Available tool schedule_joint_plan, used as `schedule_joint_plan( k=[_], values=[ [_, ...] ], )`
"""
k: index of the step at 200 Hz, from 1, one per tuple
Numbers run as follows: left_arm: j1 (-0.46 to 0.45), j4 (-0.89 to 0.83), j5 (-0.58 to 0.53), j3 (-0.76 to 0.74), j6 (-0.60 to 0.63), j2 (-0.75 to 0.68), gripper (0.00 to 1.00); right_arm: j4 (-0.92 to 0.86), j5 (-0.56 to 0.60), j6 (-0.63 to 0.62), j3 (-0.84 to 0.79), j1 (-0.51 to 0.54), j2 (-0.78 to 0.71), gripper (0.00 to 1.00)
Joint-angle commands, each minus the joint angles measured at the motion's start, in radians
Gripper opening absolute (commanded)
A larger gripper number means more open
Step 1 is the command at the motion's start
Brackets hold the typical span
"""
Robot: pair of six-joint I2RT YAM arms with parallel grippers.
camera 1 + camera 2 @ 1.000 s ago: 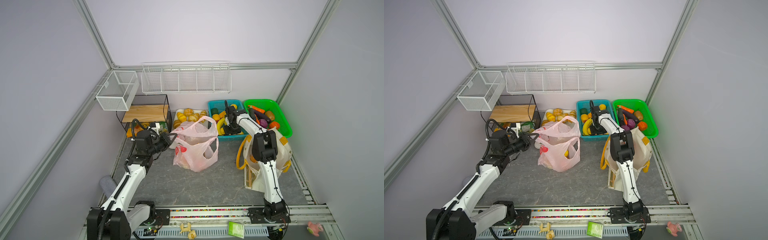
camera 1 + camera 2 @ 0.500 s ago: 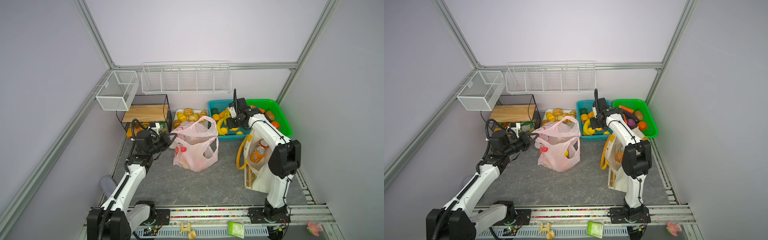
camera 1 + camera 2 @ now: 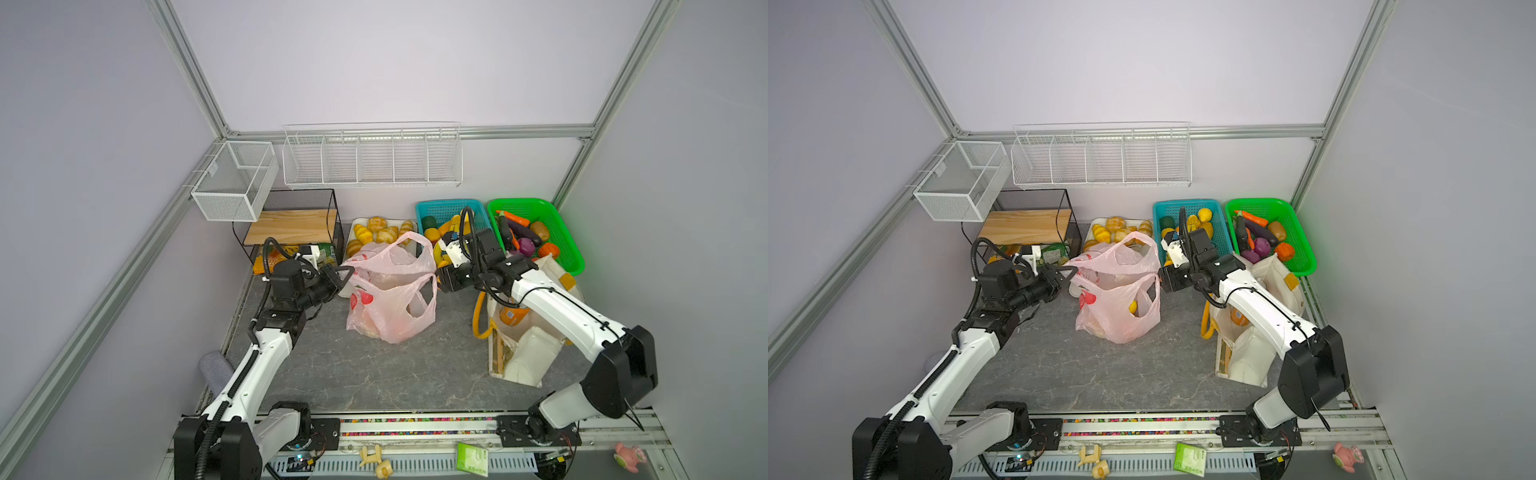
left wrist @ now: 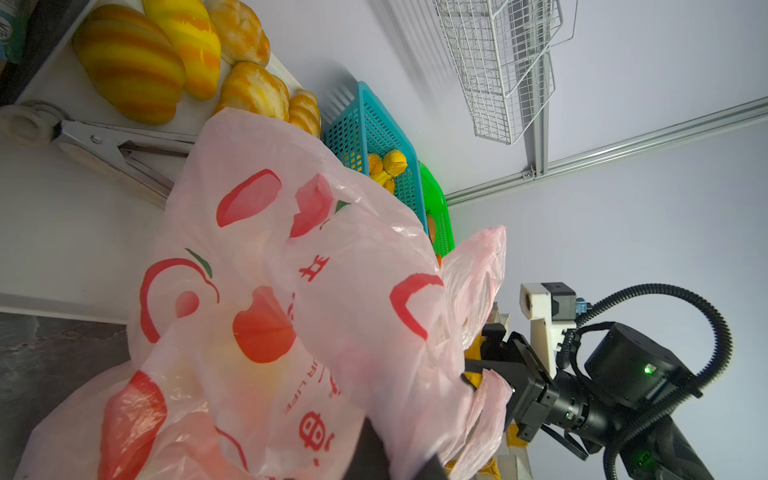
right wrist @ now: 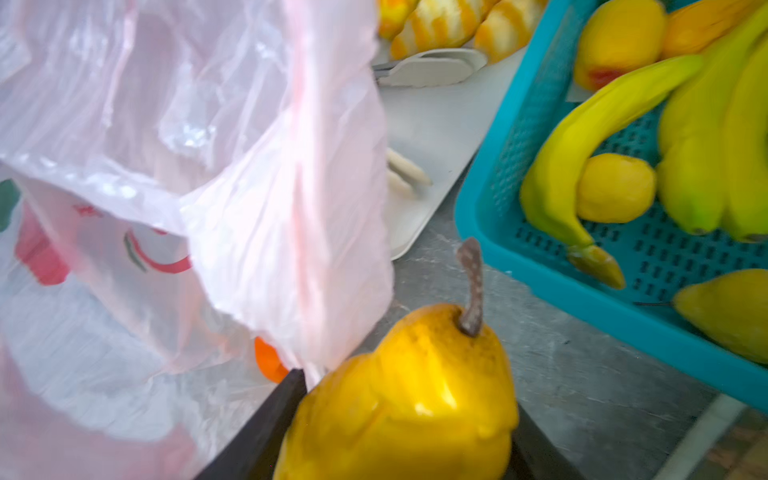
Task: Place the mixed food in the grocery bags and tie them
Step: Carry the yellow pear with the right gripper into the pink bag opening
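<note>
On the grey table (image 3: 374,374), in both top views, the pink bag (image 3: 390,299) stands near the middle with its mouth agape. The left gripper (image 3: 348,271) meets the bag's left rim, its pincer clenched on the thin film; the right gripper (image 3: 439,282) sits at the opposite rim, just beside a loop handle, and what it carries is hidden here. The canvas tote (image 3: 528,361) stands to the right under that arm, with an orange soda can (image 3: 512,316) showing inside it. Behind lie a white tray (image 3: 343,291) of croissants (image 3: 380,232), a teal basket (image 3: 446,205) of yellow fruit and a green basket (image 3: 561,245) of vegetables; in a top view a small yellow fruit (image 3: 1132,306) shows through the bag's side.

In the left wrist view the pink bag fills most of the frame, red fruit prints on its film, which drapes over one of the gripper's dark fingers (image 4: 374,449). Past the far rim the right gripper shows with something yellow between its fingers; metal tongs (image 4: 108,145) lie on the tray beside the croissants.

In the right wrist view the pear (image 5: 419,386) is grasped between two dark fingers, its brown stem pointing away from the wrist. It hangs over the table between bag and teal basket, outside the bag, and the bag's hanging film touches its side; bananas (image 5: 582,158) rest in the basket, and something orange (image 5: 268,365) shows through the bag.
</note>
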Motion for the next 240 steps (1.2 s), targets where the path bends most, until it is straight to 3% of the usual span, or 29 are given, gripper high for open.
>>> schedule_joint_plan(
  k=[1,42,109,240],
  values=[
    [-0.006,0.024,0.000,-0.013,-0.004,0.000,0.00,0.047,-0.156,0.013,-0.001,0.034,-0.016,0.47],
    [-0.006,0.027,0.001,-0.013,-0.009,-0.003,0.00,0.166,-0.294,0.072,0.048,0.100,0.053,0.47],
    [-0.006,0.020,0.002,-0.013,-0.004,-0.004,0.00,0.121,-0.270,0.032,0.125,0.163,0.110,0.47],
    [-0.006,0.017,0.002,-0.009,-0.007,0.007,0.00,-0.194,-0.175,-0.216,0.081,0.217,-0.038,0.46]
  ],
)
